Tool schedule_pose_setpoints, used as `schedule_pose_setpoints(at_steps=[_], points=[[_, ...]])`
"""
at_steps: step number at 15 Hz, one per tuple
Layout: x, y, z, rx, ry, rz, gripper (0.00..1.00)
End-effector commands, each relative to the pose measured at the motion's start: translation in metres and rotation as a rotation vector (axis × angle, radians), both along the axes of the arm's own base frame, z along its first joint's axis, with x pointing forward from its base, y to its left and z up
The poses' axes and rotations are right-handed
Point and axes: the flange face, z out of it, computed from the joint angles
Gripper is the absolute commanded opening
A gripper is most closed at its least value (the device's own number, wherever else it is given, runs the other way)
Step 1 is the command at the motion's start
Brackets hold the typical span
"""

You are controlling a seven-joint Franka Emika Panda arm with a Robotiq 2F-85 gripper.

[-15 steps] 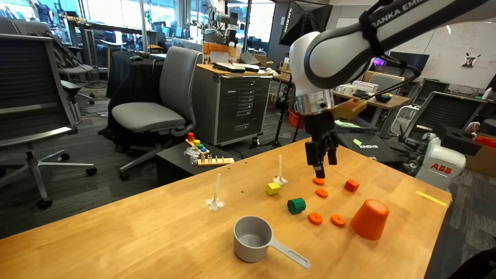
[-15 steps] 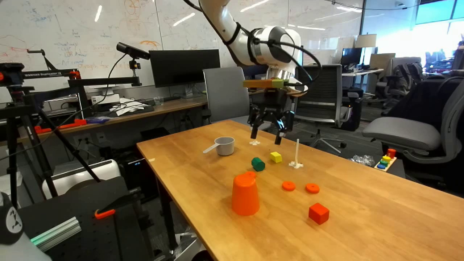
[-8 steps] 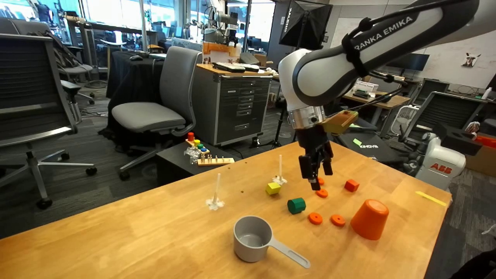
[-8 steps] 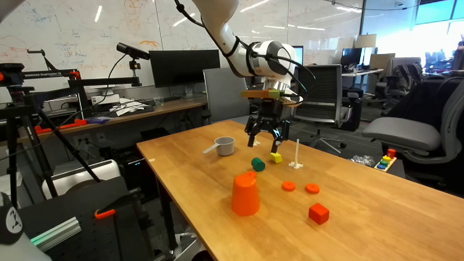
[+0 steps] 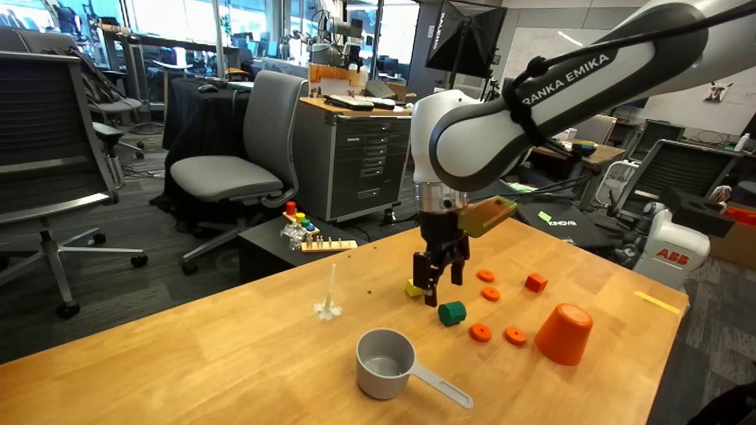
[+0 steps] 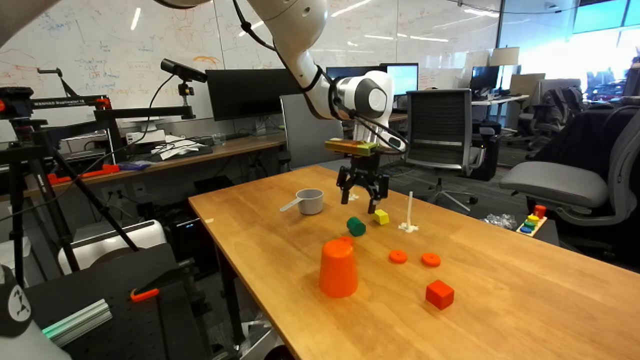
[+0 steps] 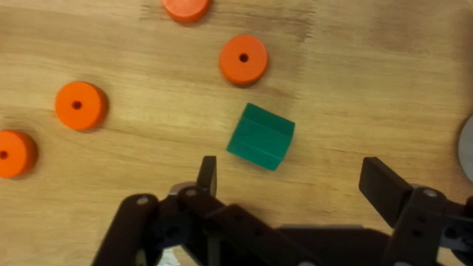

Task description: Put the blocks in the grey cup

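At the wrist view's right edge, grey cup (image 7: 468, 149): cut to a sliver; whole and upright in both exterior views; exposes inner floor (image 5: 385, 365) in an exterior view.
Orange discs (image 7: 244, 59): counted as four in the wrist view, with centre holes on three; partly masked by upturned orange cup (image 6: 338, 268) in an exterior view.
Yellow block (image 6: 381, 217): shown in both exterior views; partly behind gripper (image 5: 444, 287) in an exterior view.
Gripper: spread wide above the table (image 5: 207, 366), pointing down.
Green block (image 7: 261, 136): faceted, lying on its side outside the grey cup, just past the fingertips (image 7: 382, 186) in the wrist view.
Orange-red cube (image 6: 440, 294): sharp-edged, well apart from the grey cup.
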Motion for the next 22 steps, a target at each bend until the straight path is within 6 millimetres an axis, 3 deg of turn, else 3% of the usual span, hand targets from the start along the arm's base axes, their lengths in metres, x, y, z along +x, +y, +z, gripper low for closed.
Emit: schedule_pose_setpoints(at_steps=[1, 4, 11, 19, 22], points=[[-0.003, 0.024, -0.015, 0.081, -0.005, -0.034, 1.00], [-0.009, 0.020, -0.018, 0.110, 0.008, -0.073, 1.00], [-0.014, 0.008, 0.010, 0.102, 0.001, -0.132, 1.00], [-0.045, -0.034, -0.011, 0.060, 0.074, -0.252, 1.00], [-0.046, -0.049, -0.012, 0.045, 0.074, -0.264, 1.00]])
